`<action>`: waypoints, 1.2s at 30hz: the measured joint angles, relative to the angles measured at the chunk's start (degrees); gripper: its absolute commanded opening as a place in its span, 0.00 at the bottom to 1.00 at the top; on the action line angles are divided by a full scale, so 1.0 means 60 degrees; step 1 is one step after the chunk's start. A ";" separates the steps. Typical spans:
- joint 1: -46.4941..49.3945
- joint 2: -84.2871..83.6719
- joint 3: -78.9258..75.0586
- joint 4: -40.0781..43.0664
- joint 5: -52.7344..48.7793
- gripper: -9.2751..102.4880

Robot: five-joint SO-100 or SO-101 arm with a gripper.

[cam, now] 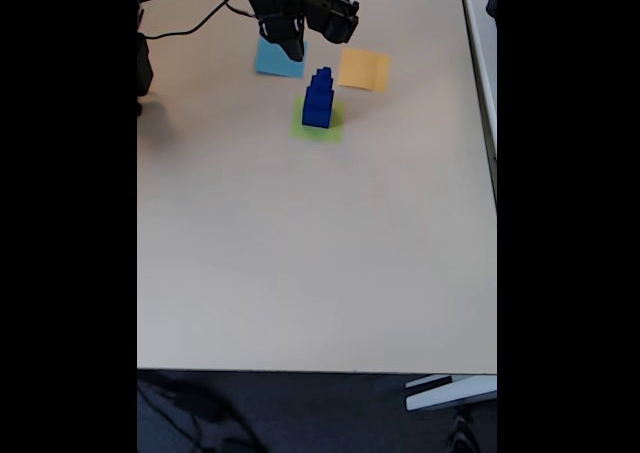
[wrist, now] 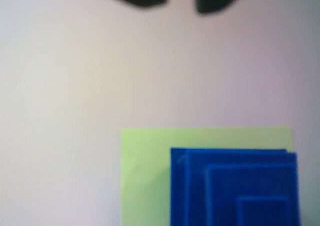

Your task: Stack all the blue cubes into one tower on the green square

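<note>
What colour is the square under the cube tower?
Light yellow-green square, clearest in the wrist view, under the blue cube tower.

four blue cubes of stepped size are counted in the wrist view, nested one atop another. three flat squares are seen in the fixed view: one green square, one light-blue square, one orange-yellow square.

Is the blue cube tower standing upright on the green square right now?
Upright: the blue cubes stand stacked on the green square, smaller ones higher up. The gripper is apart from them.
</note>
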 measured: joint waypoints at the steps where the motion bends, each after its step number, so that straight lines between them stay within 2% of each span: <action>1: -0.0029 0.0000 0.0000 0.0000 0.0000 0.08; 16: -0.0088 0.0000 0.0000 -0.0073 0.0000 0.08; 36: -0.0527 0.0000 0.0000 -0.0996 0.0864 0.08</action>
